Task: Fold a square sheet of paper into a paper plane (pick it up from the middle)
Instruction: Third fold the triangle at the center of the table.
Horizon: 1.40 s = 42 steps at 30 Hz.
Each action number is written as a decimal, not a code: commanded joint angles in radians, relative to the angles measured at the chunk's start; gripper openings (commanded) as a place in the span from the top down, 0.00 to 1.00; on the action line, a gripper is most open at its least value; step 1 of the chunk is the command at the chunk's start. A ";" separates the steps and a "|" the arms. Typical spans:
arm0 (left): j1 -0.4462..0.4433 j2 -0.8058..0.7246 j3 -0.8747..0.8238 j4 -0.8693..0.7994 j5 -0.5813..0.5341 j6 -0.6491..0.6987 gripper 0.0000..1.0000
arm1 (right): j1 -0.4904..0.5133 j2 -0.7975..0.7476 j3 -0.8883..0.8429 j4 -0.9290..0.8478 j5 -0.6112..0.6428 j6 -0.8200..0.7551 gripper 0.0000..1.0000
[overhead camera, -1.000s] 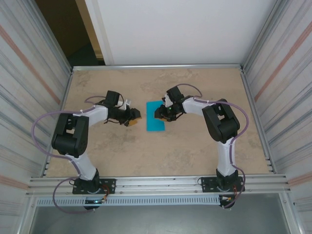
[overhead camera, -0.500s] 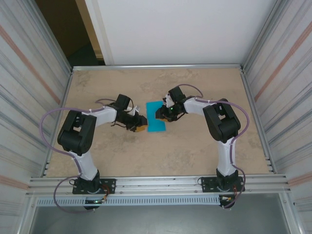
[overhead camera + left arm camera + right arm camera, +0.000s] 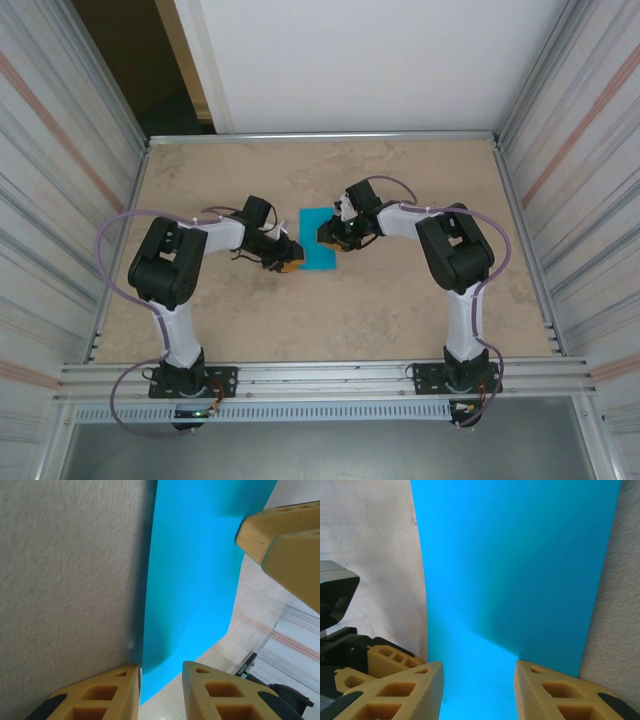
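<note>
The square sheet of paper (image 3: 318,240) is bright cyan-blue and lies mid-table as an upright rectangle. No paper plane is in view. My left gripper (image 3: 291,258) is at the sheet's lower left edge. In the left wrist view that edge of the sheet (image 3: 195,570) curls up and runs into the narrow gap of the left gripper (image 3: 160,692), close to the left finger (image 3: 107,692); the jaws stand open. My right gripper (image 3: 328,236) reaches over the right side. Its jaws (image 3: 479,692) are open, straddling the sheet (image 3: 520,565), part of which looks raised and shaded.
The beige tabletop (image 3: 230,320) is fenced by a metal rim, with corrugated walls left and right. The right gripper's yellow fingers (image 3: 285,535) show at the top right of the left wrist view, close across the paper.
My left gripper has slid right up to the sheet's left edge and its jaws have narrowed. The right gripper has barely moved.
</note>
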 commanded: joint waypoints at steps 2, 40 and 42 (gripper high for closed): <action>-0.004 0.019 0.042 0.025 0.052 -0.006 0.71 | 0.018 0.017 -0.040 -0.047 0.030 0.019 0.58; 0.051 0.041 0.146 -0.005 0.049 -0.163 0.97 | 0.180 -0.262 -0.107 -0.069 0.531 -0.264 0.44; 0.052 0.041 0.148 -0.007 0.050 -0.177 0.97 | 0.238 -0.278 -0.119 -0.065 0.610 -0.324 0.43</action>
